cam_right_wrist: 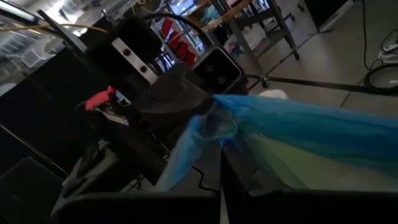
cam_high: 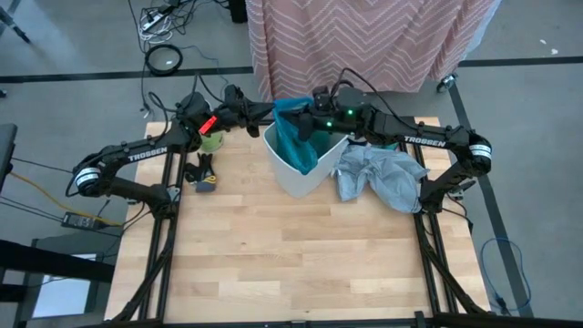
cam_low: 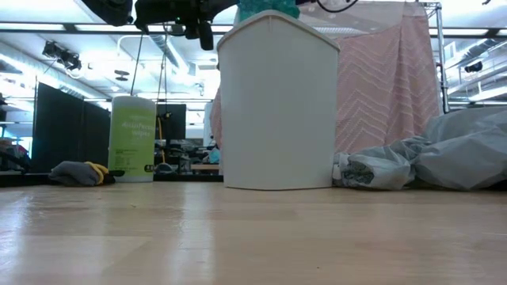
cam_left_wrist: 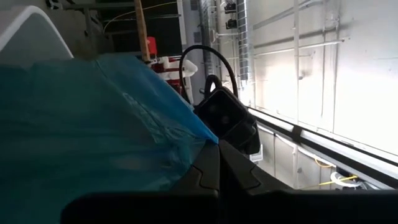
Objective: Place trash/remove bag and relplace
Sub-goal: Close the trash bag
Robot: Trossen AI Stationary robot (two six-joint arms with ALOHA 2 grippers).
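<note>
The white bin (cam_high: 299,167) stands at the table's far middle; in the low view the bin (cam_low: 277,103) is upright. The teal-green bag (cam_high: 296,132) sits in the bin's mouth and rises above its rim (cam_low: 265,8). My left gripper (cam_high: 265,115) is at the bag's far-left top corner, shut on it. My right gripper (cam_high: 307,125) is over the bin's far side, shut on the bag's top. Both grippers are close together above the rim. No loose trash shows. My left gripper (cam_left_wrist: 216,149) pinches a corner of the bag's top edge (cam_left_wrist: 198,132) between its two fingers, coming from the table's left. The film runs back toward the bin in gathered folds. My right gripper (cam_right_wrist: 221,152) pinches a bunched part of the bag's top (cam_right_wrist: 214,124) between its fingers, coming from the table's right. The film stretches away from the fingers in a band.
A pale grey plastic bag (cam_high: 383,175) lies crumpled on the table right of the bin. A green canister (cam_high: 211,140) stands at the far left, with a dark and yellow bundle (cam_high: 203,175) near it. A pink patterned cloth (cam_high: 364,36) hangs beyond the far edge.
</note>
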